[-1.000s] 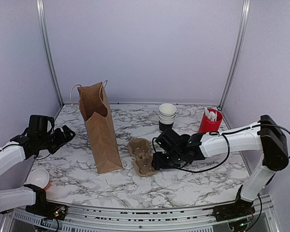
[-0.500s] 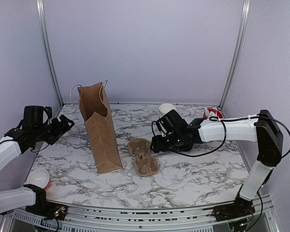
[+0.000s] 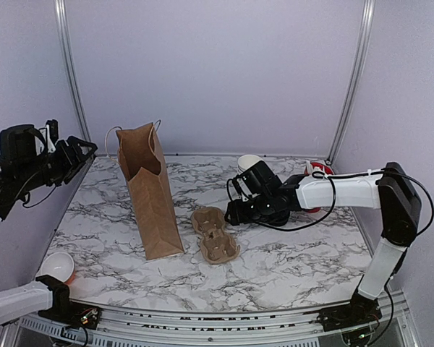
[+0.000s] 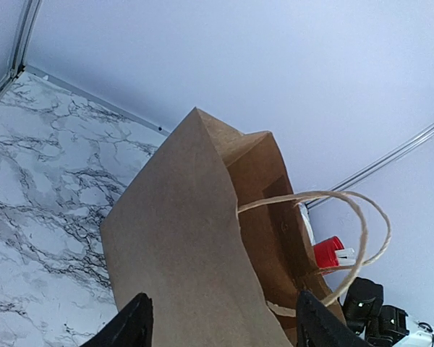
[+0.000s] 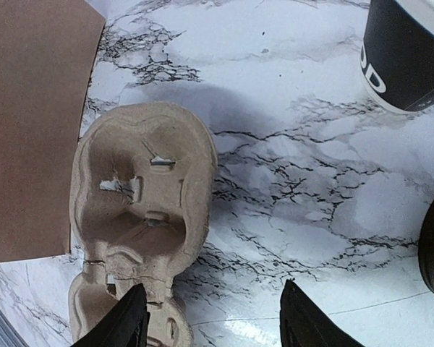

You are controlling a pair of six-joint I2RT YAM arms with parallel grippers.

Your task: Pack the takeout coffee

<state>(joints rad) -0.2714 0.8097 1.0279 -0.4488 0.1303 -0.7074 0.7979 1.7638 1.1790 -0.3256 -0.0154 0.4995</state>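
Marble counter [image 3: 289, 260] as I see it from my station.
The cardboard cup carrier [image 3: 215, 233] lies flat just under my right gripper [image 3: 233, 214]. To the gripper's left, just beside the carrier, a brown paper bag [image 3: 150, 191] stands upright. Behind the gripper are a stack of cups [image 3: 249, 163] and a red cup [image 3: 316, 177].

My left arm [image 3: 14, 302] and right arm [image 3: 343, 191]: smooth white link shells alternating with black joint housings, rising from dark bases [image 3: 347, 318] with exposed wiring. A thin black cable [image 3: 335, 201] loops loosely beside my right forearm. My left gripper [image 3: 83, 150] and right gripper [image 3: 233, 214] are matte black, with flat, angular fingers [image 5: 130, 322].
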